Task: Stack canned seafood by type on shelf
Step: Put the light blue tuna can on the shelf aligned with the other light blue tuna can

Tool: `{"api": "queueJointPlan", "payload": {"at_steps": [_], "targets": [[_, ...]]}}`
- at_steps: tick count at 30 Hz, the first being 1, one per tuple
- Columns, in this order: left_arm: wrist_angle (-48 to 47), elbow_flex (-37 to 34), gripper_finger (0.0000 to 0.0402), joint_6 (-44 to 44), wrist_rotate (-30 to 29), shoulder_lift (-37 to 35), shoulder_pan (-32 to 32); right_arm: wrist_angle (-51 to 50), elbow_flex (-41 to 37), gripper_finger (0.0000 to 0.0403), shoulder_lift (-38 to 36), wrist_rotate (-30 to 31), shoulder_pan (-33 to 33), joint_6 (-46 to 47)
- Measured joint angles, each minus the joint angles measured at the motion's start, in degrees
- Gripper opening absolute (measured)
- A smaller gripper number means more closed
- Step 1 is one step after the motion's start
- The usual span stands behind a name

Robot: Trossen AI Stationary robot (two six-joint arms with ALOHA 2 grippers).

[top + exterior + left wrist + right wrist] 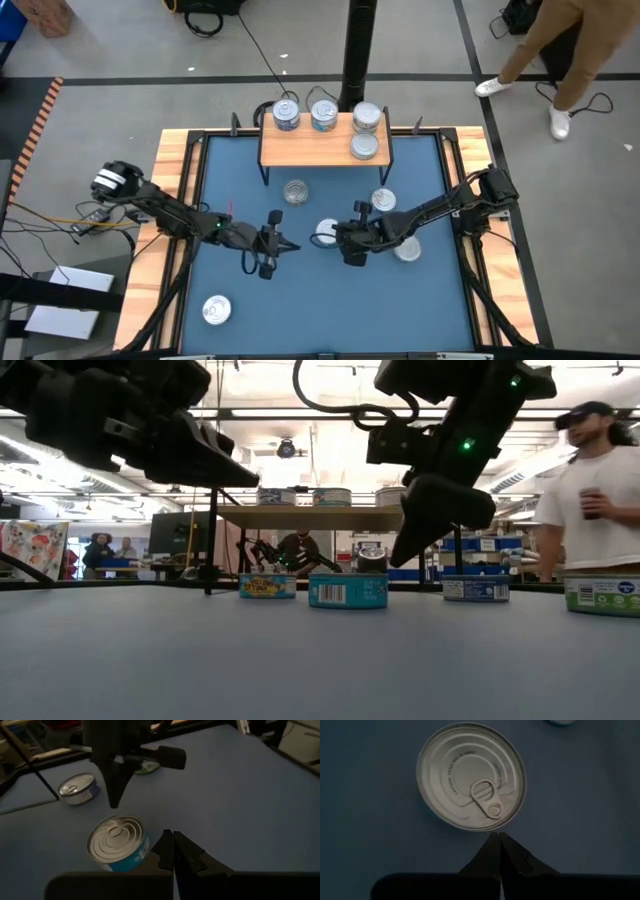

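Pre-grasp over centre tin.
Right gripper [499,836] clenched empty above round silver-topped blue-labelled tin [327,232], aligning for pickup; left gripper [277,243] clenched alongside; light-wood shelf [322,144] carrying 4 tins.

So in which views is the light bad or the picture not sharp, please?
Low view: bright ceiling lights behind leave both arms as dark silhouettes, and the near blue mat is blurred. Left wrist view: dim, with the right arm dark above the blue-labelled tin. Right wrist view: the tin top is sharp but dim and unevenly lit.
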Motion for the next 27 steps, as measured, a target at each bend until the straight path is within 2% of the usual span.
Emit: {"api": "queueJointPlan", "payload": {"at_steps": [5,12,18,27], "targets": [[0.0,0.0,0.0001,0.4,0.1,2.1,0.0,2.4,-1.6,0.0002,0.0,1.3,-0.8,1.1],[0.1,2.8,0.0011,0.4,-1.5,7.8,1.1,13.6,-6.6,0.0002,0.2,-1.7,-2.8,-1.0],[-2.6,8.5,0.0043,6.7,-4.3,13.2,1.6,18.8,-6.9,0.0002,0.2,-5.9,-2.9,-3.1],[-12.2,16.1,0.011,13.6,-5.4,18.8,1.6,20.2,-6.9,0.0002,0.2,-6.2,-2.8,-4.5]]}}
